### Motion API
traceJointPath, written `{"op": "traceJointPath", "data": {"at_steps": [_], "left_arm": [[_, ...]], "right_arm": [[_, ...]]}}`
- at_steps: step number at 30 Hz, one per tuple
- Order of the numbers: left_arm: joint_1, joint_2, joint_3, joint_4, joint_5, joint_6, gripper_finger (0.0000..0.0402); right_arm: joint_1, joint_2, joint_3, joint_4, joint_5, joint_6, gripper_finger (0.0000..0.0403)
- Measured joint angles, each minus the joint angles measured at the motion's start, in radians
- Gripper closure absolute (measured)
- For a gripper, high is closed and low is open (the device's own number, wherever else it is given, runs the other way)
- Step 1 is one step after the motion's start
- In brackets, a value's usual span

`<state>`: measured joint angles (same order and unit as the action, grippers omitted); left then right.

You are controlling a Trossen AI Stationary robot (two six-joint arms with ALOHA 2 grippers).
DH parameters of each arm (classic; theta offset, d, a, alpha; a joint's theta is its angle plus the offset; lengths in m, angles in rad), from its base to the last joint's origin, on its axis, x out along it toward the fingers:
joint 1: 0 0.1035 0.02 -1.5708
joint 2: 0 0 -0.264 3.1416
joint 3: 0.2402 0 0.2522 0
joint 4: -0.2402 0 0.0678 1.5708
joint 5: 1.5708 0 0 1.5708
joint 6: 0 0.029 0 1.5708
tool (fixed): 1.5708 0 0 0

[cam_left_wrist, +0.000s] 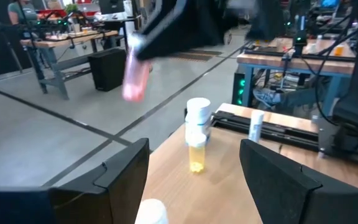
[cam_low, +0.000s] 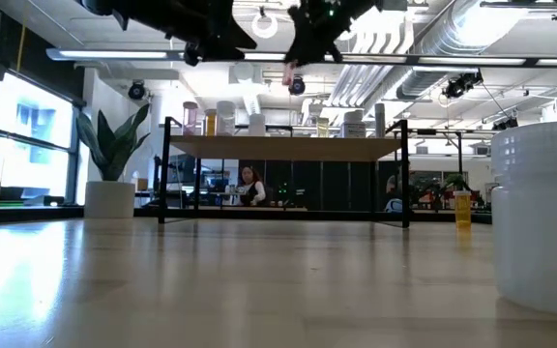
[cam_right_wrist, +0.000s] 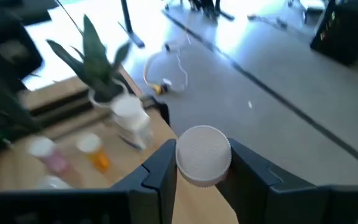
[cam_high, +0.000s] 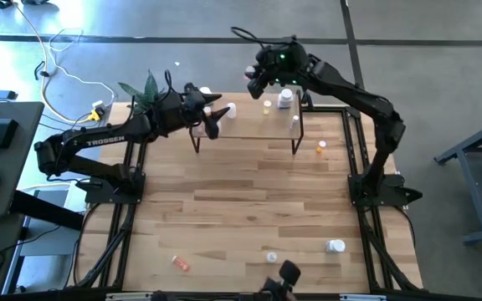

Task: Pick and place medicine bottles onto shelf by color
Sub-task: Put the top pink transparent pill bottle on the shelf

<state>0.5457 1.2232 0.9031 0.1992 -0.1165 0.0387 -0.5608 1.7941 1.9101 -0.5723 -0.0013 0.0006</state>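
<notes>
Overhead, we see both tools at the upper centre of the frame above the shelf (cam_high: 245,125), where several medicine bottles (cam_high: 285,99) stand; others lie scattered on the bench (cam_high: 241,209). "TROSSEN" reads along the left arm. Past the left tool (cam_left_wrist: 194,171), fingers spread and empty, stands a yellow vial. The right tool (cam_right_wrist: 202,163) pinches a white-capped bottle (cam_right_wrist: 202,155): light, rigid, slippery, best held at the cap.

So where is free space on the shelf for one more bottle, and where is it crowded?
The shelf looks bare along its front strip, between the two front legs. Its back edge is crowded: white bottles at the right, the left gripper at the left, the right gripper holding a bottle above the middle.
</notes>
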Motion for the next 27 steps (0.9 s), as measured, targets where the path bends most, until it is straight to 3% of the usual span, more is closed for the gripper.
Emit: {"op": "traceJointPath", "data": {"at_steps": [13,27], "left_arm": [[0.024,0.0,0.0,-0.002,0.0,0.0,0.0163],[0.023,0.001,0.0,-0.012,0.001,0.0,0.0163]], "right_arm": [[-0.03,0.141,0.0,-0.114,-0.007,0.0,0.0297],[-0.033,0.173,-0.01,-0.183,-0.01,0.022,0.0297]]}}
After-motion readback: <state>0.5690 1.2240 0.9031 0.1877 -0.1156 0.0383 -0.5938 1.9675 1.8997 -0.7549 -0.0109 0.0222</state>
